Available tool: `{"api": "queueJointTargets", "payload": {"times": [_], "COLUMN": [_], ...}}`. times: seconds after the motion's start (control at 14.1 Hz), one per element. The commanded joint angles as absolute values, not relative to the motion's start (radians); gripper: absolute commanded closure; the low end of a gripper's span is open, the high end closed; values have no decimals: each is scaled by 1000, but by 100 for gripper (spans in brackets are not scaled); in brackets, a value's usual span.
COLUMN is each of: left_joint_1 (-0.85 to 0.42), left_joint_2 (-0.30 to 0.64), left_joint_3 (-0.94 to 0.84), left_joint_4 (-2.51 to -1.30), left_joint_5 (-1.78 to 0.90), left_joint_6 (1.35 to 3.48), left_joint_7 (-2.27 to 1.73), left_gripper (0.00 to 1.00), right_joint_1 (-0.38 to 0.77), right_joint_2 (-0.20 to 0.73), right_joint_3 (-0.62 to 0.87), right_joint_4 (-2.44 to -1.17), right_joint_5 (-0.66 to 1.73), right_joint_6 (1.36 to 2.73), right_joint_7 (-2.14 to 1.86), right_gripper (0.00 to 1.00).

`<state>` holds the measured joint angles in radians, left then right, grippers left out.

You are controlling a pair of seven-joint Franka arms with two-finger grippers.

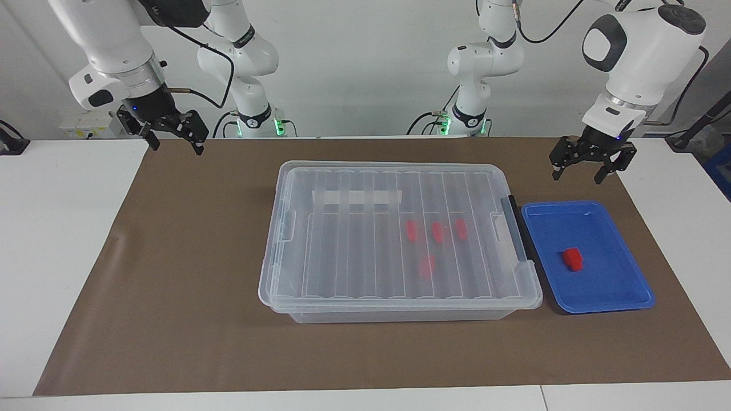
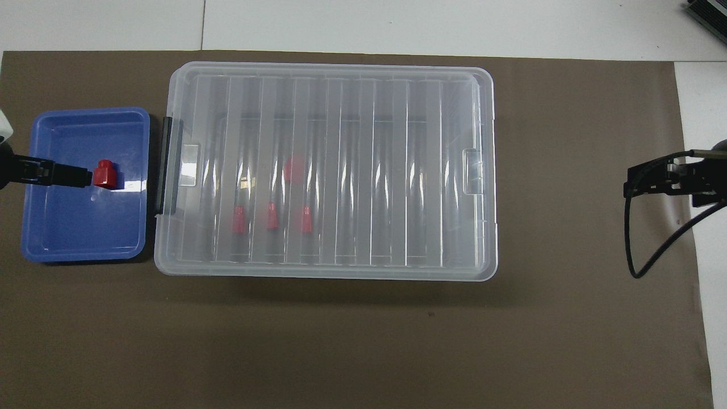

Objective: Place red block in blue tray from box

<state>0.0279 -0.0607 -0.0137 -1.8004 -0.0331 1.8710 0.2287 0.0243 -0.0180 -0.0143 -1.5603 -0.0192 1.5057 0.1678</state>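
Lid shut on box; block lies in tray; both grippers, left and right, released and raised; you should unlatch first.

Four red blocks inside the box show only as pale smears through its ribbed lid, their shapes unclear. From overhead, the left hand is cut off by the picture's edge, and the right hand likewise. Both arms run out of the top of the facing view.
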Motion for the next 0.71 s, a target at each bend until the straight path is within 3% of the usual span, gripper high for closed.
{"api": "queueJointTargets", "payload": {"times": [0.0, 0.64], "left_joint_1": [21, -83], "left_joint_2": [-75, -75], "left_joint_3": [-5, 54], "left_joint_4": [-1805, -1807], "left_joint_5": [-44, -40], "left_joint_6": [1859, 1861], "left_joint_7": [229, 225], "left_gripper": [0, 0], "right_joint_1": [17, 17], "right_joint_2": [-29, -38], "right_joint_3": [-9, -9], "right_joint_4": [-1574, -1592], "right_joint_5": [-21, -18], "right_joint_6": [1503, 1511], "right_joint_7": [155, 155], "right_gripper": [0, 0]}}
